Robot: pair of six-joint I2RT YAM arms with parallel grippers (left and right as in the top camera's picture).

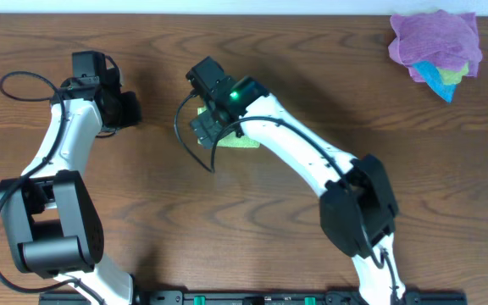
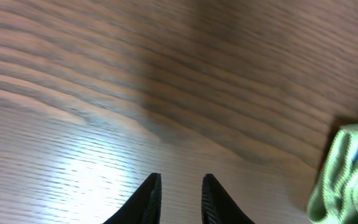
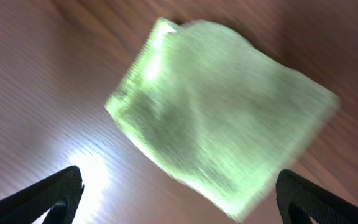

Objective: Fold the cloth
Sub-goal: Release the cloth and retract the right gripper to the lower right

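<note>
The lime-green cloth (image 1: 241, 141) lies on the wooden table in a folded, roughly rectangular shape, partly hidden under my right arm. In the right wrist view the cloth (image 3: 222, 118) fills the middle, blurred. My right gripper (image 1: 206, 127) hovers well above the cloth's left part, and in its own view the right gripper (image 3: 179, 186) is wide open and empty. My left gripper (image 1: 128, 110) is to the left of the cloth, apart from it. In its own view the left gripper (image 2: 181, 183) has a narrow gap and holds nothing. The cloth's edge (image 2: 347, 177) shows at the right.
A pile of purple, blue and green cloths (image 1: 437, 47) sits at the far right corner. Black cables loop beside both wrists. A black rail runs along the table's front edge (image 1: 244, 298).
</note>
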